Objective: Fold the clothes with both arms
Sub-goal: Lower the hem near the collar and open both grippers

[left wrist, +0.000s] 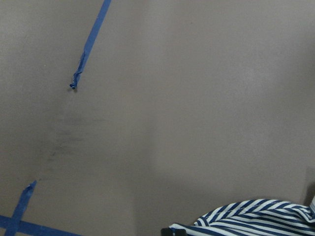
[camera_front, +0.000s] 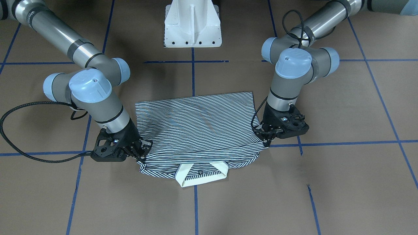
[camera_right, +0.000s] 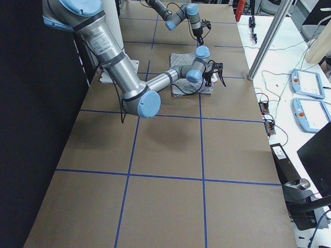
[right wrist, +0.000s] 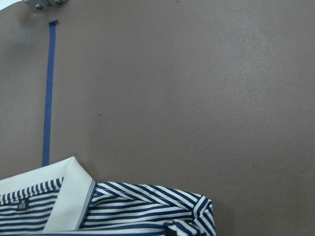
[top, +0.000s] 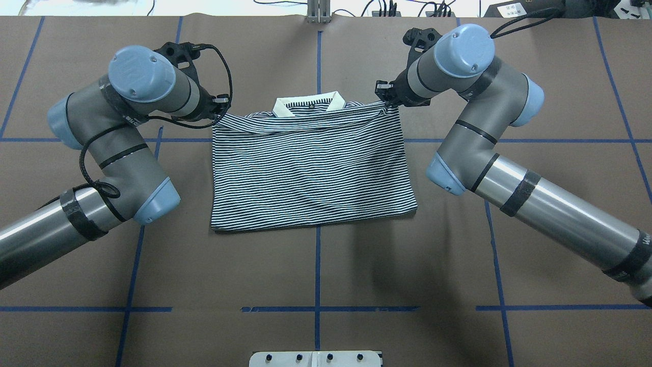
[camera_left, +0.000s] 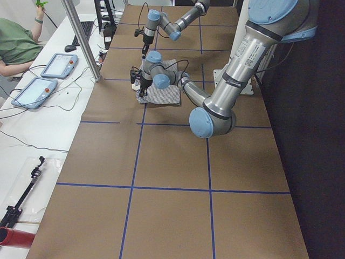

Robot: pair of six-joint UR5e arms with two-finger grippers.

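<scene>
Crosswise, shirt, collar away from robot; left pincer, right pincer seemingly pinching it.

I'm looking in on a robotics lab, left arm and right arm of grey metal over a brown table gridded in blue tape; upper left of the left-end view, teach pendants, a white bench, a person alongside

The navy-and-white striped polo shirt lies folded into a flat rectangle on the brown table, which is taped with blue grid lines. Its plain cream collar is at its 12 o'clock edge. The black two-finger left gripper clamps the 10 o'clock corner. The black two-finger right gripper clamps the 2 o'clock corner.
</scene>
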